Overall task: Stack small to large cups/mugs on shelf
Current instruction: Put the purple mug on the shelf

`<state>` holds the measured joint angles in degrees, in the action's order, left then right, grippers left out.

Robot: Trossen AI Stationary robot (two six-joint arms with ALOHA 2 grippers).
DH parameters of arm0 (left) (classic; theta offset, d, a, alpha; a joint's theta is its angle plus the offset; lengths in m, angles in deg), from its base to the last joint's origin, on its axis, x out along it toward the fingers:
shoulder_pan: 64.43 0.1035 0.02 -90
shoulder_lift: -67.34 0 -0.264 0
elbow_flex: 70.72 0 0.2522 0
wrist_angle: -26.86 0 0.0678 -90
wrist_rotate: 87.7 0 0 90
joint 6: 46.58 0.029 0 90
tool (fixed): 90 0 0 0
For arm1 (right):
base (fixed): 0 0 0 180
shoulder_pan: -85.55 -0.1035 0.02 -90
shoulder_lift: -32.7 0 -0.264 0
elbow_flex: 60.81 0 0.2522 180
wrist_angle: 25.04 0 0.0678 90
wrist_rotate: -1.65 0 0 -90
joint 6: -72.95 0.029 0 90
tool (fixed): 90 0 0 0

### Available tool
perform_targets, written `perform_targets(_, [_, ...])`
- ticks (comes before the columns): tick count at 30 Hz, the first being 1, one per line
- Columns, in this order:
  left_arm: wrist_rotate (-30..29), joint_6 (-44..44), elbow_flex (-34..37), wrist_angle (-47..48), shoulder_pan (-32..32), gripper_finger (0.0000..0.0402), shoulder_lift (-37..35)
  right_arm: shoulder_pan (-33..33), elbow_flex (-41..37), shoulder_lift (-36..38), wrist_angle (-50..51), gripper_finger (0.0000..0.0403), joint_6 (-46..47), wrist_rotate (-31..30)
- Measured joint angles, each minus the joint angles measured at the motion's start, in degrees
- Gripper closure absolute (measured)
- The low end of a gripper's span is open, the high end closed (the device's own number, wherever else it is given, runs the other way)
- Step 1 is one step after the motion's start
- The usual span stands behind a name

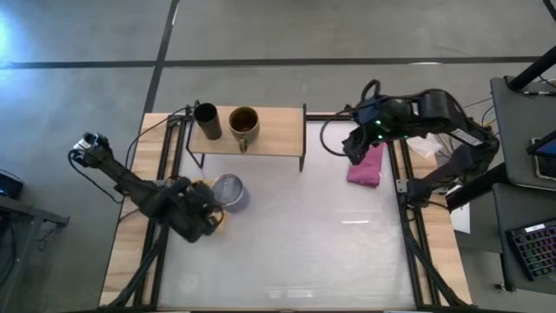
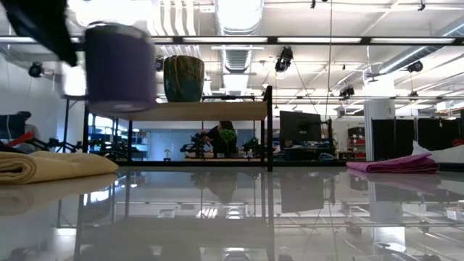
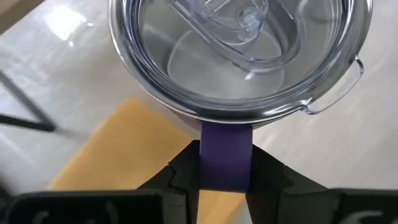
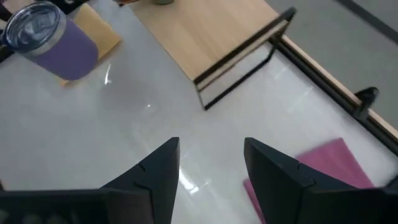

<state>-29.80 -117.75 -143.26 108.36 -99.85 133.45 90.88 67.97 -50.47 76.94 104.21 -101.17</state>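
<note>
Cups number three: a narrow black cup [image 1: 207,121] and an olive mug [image 1: 244,124] with a brown inside stand side by side on the shelf [image 1: 274,132], a light-wood board on thin black legs. The purple tumbler [image 1: 230,192], capped with a clear lid, is off the table, above the yellow cloth [image 2: 51,167], gripped by the left gripper [image 1: 212,206], fingers closed on its handle. One magenta cloth [image 1: 367,165] lies under the right gripper [image 4: 208,163], whose fingers are spread, holding nothing.
</note>
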Motion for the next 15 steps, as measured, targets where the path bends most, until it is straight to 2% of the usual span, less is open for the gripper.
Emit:
perform_targets(5, [0.2, -0.4, -4.1, -4.7, 5.2, 0.033, 5.3, -0.1, -5.4, 4.3, -0.3, 0.023, 1.7, -1.9])
perform_targets(9, [-2.4, -0.4, -10.9, -5.7, 8.2, 0.033, 11.8, -0.1, -10.9, 7.7, -1.4, 0.023, 2.8, -2.9])
perform_targets(15, [-5.2, 1.3, -22.0, -4.5, 14.6, 0.033, 19.9, -0.1, -19.5, 12.3, -10.8, 0.0235, 2.8, -0.3])
